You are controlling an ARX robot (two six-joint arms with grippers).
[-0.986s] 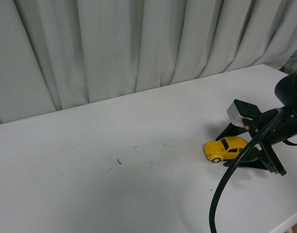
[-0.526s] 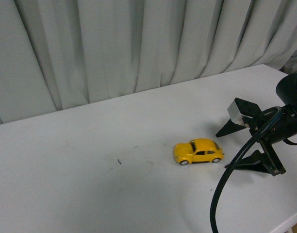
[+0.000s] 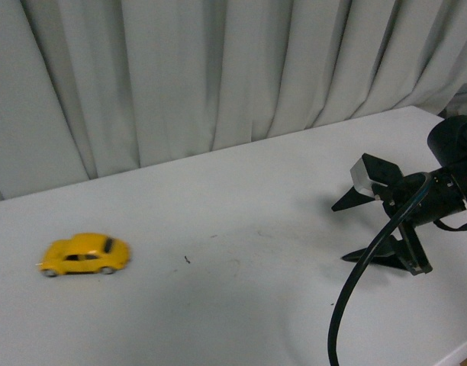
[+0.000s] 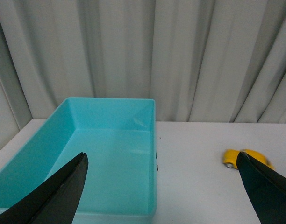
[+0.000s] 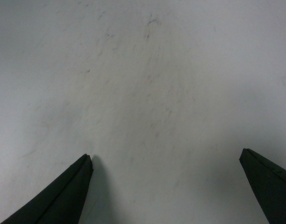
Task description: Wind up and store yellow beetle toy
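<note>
The right arm's point(image 3: 447, 194) jaws stand wide apart with nothing between them. Their black fingertips point(image 5: 63, 196) hang over bare, faintly scuffed white counter point(image 3: 256, 305) at the right of the scene. A thick black cable point(image 3: 348, 297) curves down from this arm toward the near edge.

The left arm's jaws are spread wide too and hold nothing. Between their dark fingertips point(image 4: 54, 196) lies an open turquoise bin point(image 4: 40, 154), and past it a pale curtain point(image 4: 180, 56).

The yellow beetle toy point(image 3: 85, 254) sits on its wheels on the left part of the counter, side-on and blurred, well apart from the right arm. In the left wrist view it shows beside the bin but apart from it, partly hidden behind one fingertip. A small dark speck point(image 3: 187, 258) marks the counter between the toy and the right arm.
</note>
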